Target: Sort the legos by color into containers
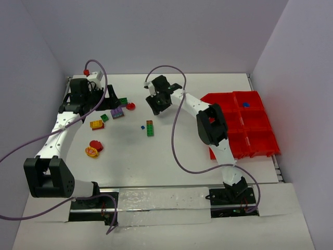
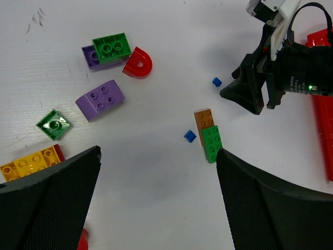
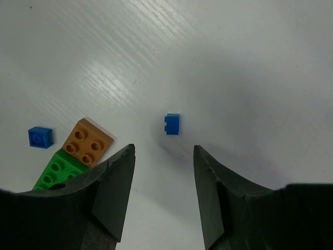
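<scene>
right gripper (image 3: 164, 153) half open and empty, blue brick (image 3: 173, 124) on the table (image 3: 234, 62) just ahead of its tips, so it should centre over it, drop straight, pinch gently; red tray (image 1: 256, 141) sits well apart.

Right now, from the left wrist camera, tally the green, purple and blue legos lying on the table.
green legos: 3
purple legos: 2
blue legos: 2
Total: 7
</scene>
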Motion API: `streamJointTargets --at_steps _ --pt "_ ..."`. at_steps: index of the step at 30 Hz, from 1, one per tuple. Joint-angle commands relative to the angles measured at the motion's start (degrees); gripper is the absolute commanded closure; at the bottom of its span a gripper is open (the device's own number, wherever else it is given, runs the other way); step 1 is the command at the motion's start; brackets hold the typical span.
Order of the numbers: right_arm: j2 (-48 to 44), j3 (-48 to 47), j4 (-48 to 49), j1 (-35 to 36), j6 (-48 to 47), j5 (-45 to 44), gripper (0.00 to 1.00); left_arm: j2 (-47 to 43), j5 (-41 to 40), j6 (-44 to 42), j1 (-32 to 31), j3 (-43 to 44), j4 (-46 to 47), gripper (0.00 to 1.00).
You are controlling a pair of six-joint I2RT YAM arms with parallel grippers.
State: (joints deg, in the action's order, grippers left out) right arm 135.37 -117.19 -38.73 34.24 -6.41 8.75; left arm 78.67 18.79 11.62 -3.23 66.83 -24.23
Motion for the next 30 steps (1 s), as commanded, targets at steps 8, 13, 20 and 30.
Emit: streamJointTargets --at_steps 8,13,20,30 --pt "5.77 -7.04 -0.87 0.51 0.96 -2.2 0.46 0.15 2.74 0.42 0.59 1.64 1.33 0.04" --pt "6.83 -6.92 -0.78 0.55 0.58 -2.71 0.57 0.68 2.21 -0.76 0.59 1.0 1.49 0.05" --pt "4.28 -2.49 0.52 0.65 -0.81 -2.67 0.9 1.37 3.36 -4.21 0.53 0.51 1.29 0.08" --pt "-14.9 8.82 1.87 -3.07 -0.69 1.57 1.0 5.36 0.49 -25.95 -7.85 -6.77 -0.63 0.16"
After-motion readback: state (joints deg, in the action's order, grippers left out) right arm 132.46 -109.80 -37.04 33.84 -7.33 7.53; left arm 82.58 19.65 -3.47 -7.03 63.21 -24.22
